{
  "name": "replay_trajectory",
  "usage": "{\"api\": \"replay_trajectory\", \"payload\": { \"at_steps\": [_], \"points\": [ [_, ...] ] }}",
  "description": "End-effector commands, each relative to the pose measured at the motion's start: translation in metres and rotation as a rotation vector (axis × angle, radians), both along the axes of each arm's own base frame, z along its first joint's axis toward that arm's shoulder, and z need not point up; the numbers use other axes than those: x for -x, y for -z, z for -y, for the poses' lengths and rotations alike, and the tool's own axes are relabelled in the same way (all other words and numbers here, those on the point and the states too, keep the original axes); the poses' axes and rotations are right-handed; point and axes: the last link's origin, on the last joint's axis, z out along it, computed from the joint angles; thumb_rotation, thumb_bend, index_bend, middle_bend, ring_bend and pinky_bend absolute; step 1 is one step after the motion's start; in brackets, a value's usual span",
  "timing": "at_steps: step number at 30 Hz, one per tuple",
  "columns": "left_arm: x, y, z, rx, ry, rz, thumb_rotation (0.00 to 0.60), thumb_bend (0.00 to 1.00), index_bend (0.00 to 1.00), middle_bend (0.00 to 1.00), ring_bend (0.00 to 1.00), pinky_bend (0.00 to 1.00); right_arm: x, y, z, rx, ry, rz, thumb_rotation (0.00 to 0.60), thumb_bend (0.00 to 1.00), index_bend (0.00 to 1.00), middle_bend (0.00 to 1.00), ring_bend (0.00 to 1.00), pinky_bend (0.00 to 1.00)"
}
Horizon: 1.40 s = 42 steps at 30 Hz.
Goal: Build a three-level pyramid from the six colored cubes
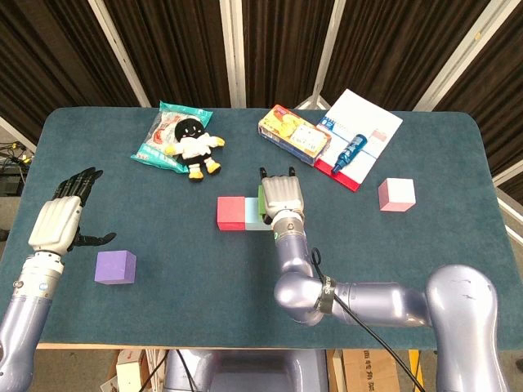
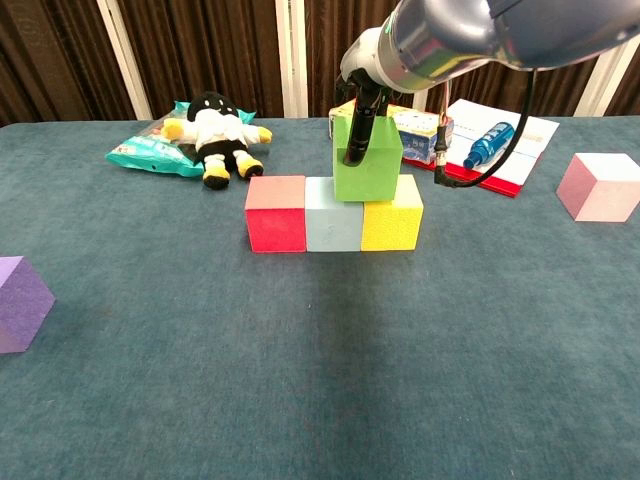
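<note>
At table centre: a row of three cubes sits touching, red cube (image 2: 276, 214), pale blue cube (image 2: 333, 219), yellow cube (image 2: 392, 218), left to right in the chest view.
Green cube (image 2: 368, 160): held by the right hand (image 1: 280, 198) over the seam between pale blue and yellow, slightly tilted; whether its underside touches the row, cannot tell for sure, it looks just at contact.
Right hand grip: dark fingers (image 2: 358, 125) run down the cube's near face, more behind it; a top-down pinch across opposite faces.
Left hand: left hand (image 1: 61, 219) hovers off the table at the left edge, fingers spread, holding nothing.
Loose cubes: purple cube (image 1: 115, 267) lies just beside the left hand; pink cube (image 1: 396, 194) sits well apart on the right side.
Step in hand (judged): seating the first second-level block; two blocks left after it.
Handling (judged): the cubes look like light foam, matte and a little grainy, so grippy, stiff enough to stack but easily nudged. Squeeze gently on two opposite side faces, high up, leaving the bottom clear.
Risk (judged): a tilted release could shove the light row apart.
Clutter: plush toy (image 1: 194, 145) on a snack bag (image 1: 163, 135), snack box (image 1: 293, 134), blue bottle (image 1: 349, 152) on a booklet (image 1: 364, 131), all at the far edge.
</note>
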Motion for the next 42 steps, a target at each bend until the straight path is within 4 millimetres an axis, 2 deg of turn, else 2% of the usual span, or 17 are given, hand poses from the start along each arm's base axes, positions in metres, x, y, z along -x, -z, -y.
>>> {"api": "replay_trajectory", "payload": {
  "at_steps": [1, 13, 42],
  "points": [
    [-0.0001, 0.0000, 0.0001, 0.002, -0.001, 0.003, 0.600, 0.09, 0.00, 0.00, 0.00, 0.01, 0.0008, -0.0006, 0.0001, 0.000, 0.004, -0.007, 0.600, 0.36, 0.00, 0.46, 0.33, 0.01],
    [-0.0003, 0.0001, 0.0003, 0.006, -0.002, 0.006, 0.600, 0.09, 0.00, 0.00, 0.00, 0.01, 0.0046, -0.0033, 0.0012, 0.003, 0.006, -0.031, 0.600, 0.36, 0.00, 0.46, 0.33, 0.01],
    [0.0011, 0.0000, -0.0006, 0.002, -0.009, 0.003, 0.600, 0.09, 0.00, 0.00, 0.00, 0.01, 0.0075, 0.0045, -0.0008, -0.013, 0.019, -0.025, 0.600, 0.36, 0.00, 0.46, 0.33, 0.01]
  ]
}}
